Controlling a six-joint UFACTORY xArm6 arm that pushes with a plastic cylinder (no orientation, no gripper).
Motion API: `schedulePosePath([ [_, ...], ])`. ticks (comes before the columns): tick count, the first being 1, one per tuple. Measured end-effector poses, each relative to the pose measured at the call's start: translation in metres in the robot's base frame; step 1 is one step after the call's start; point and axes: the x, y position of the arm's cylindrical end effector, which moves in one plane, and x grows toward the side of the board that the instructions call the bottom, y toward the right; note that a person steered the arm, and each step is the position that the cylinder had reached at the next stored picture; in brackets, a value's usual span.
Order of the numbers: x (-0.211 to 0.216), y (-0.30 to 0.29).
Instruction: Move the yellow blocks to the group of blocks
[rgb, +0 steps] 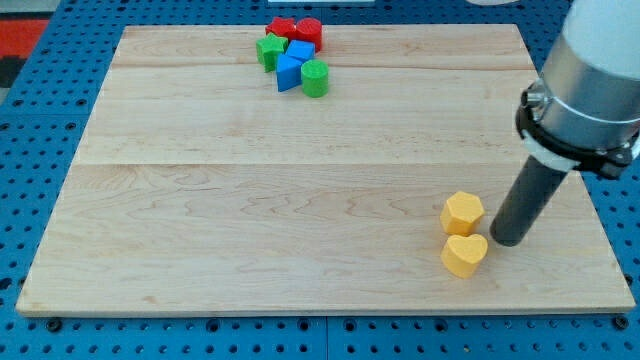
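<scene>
Two yellow blocks (463, 232) touch beside my tip (506, 243), far from the group of blocks (294, 55).

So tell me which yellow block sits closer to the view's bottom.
The yellow heart-shaped block; the yellow hexagonal block sits just above it. My tip stands right of both.

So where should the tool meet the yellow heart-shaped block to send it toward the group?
No grip is possible, only a push. My tip sits just right of the yellow heart-shaped block and the yellow hexagonal block. The group of blocks lies toward the view's top left, so contact is probably best on the heart's lower-right face, coming from the view's bottom right.
</scene>
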Motion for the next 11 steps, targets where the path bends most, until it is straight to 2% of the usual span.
schedulePosePath([
  [2, -0.062, -0.071],
  [3, -0.087, -0.081],
  [5, -0.139, -0.167],
  [6, -0.114, -0.143],
  [7, -0.150, -0.164],
  [8, -0.208, -0.177],
  [9, -0.208, -0.182],
  [10, -0.162, -0.128],
  [11, -0.101, -0.039],
])
